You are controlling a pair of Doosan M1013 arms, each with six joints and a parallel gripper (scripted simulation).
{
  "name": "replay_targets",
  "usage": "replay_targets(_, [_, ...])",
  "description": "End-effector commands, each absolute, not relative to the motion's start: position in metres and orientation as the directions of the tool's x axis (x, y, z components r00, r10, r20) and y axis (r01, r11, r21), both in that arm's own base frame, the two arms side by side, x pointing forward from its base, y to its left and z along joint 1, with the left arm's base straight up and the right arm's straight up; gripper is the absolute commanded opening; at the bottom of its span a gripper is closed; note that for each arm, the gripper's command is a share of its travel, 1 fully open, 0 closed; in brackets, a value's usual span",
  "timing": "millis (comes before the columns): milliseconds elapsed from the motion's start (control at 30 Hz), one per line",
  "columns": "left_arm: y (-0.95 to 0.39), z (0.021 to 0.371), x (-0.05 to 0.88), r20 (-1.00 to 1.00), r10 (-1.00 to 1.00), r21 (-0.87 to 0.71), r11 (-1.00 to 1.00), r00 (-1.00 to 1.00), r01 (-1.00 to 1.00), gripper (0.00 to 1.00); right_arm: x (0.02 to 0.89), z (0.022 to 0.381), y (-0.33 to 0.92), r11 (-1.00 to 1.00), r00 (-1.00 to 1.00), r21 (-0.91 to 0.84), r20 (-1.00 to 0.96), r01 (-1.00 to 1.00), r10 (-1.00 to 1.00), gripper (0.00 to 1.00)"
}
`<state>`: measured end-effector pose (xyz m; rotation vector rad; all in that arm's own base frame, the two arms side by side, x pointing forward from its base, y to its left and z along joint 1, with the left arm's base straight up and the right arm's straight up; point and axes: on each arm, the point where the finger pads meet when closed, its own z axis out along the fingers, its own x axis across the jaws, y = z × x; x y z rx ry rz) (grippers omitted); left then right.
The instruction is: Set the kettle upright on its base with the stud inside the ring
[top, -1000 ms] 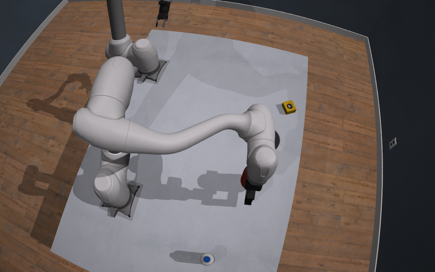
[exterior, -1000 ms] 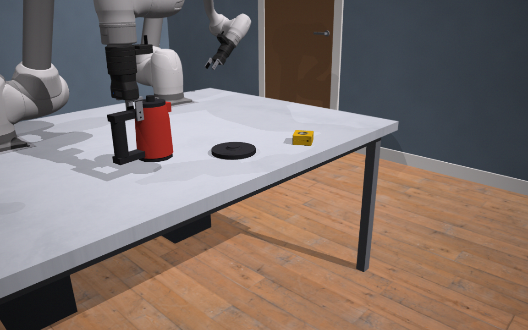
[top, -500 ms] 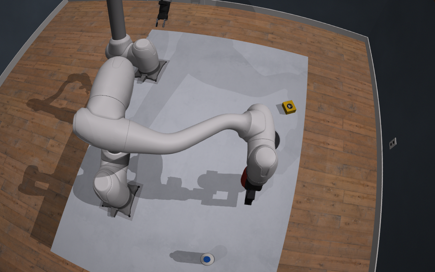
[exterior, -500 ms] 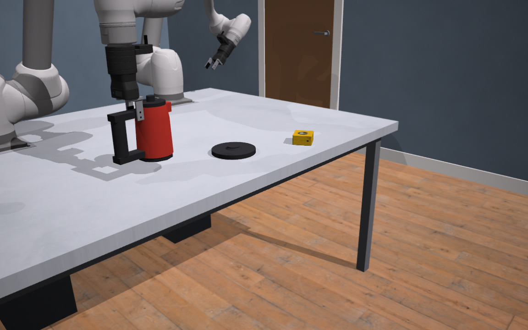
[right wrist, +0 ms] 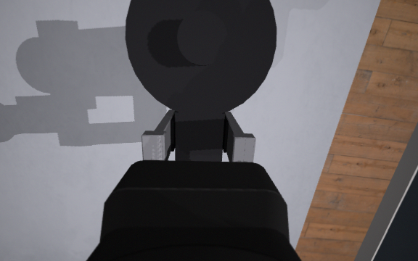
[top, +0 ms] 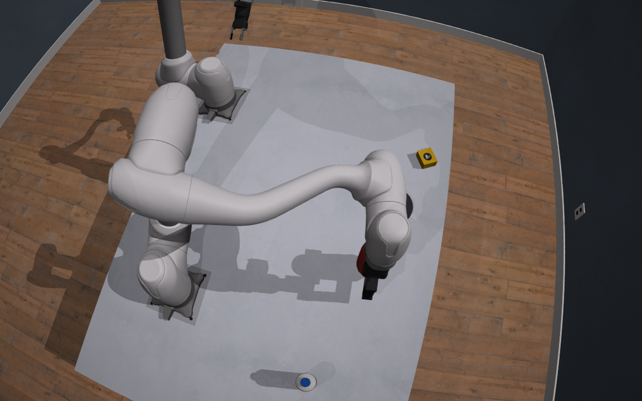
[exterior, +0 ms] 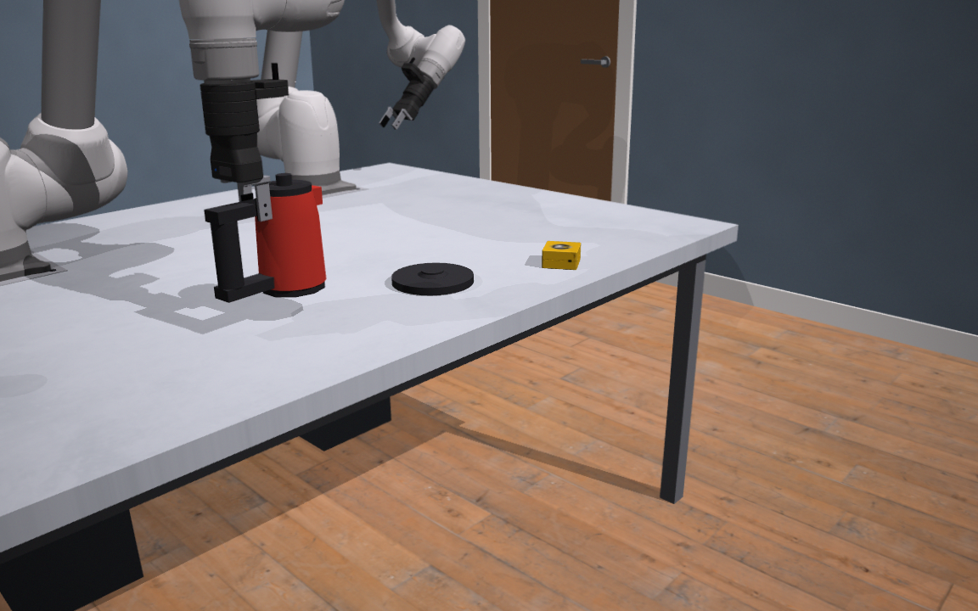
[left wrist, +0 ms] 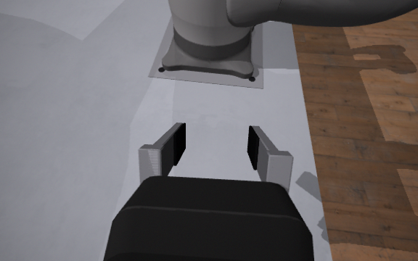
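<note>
Standing upright, the kettle (top: 361,259) (exterior: 291,241) (right wrist: 243,47) has its handle (top: 368,294) (exterior: 227,250) (right wrist: 199,135) within the right claw (exterior: 255,204) (right wrist: 199,132).

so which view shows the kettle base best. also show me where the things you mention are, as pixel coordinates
The exterior view: the black kettle base (top: 409,205) (exterior: 431,281) lies there unobstructed, its raised stud visible. The top view shows only a dark sliver past the right arm (top: 263,206) (exterior: 222,45); neither wrist view shows it.

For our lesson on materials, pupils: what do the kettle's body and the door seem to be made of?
Kettle body: perhaps enamelled metal or plastic, satin; even red colour, no grain.

Door: probably wood or wood veneer, dull; plain brown surface, though grain is unclear.
</note>
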<state>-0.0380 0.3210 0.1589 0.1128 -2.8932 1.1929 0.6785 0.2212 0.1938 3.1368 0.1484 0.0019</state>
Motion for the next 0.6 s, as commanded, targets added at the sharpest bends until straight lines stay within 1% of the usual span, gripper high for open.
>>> replay_targets(0, [0.322, 0.159, -0.040, 0.038, -0.058, -0.706, 0.705, -0.998, -0.068, 1.00, 0.680, 0.195, 0.228, -0.996, 0.996, -0.002, -0.001, 0.093, 0.093, 0.00])
replay_targets(567, [0.322, 0.159, -0.040, 0.038, -0.058, -0.706, 0.705, -0.998, -0.068, 1.00, 0.684, 0.195, 0.255, -0.996, 0.996, -0.002, -0.002, 0.093, 0.093, 0.00])
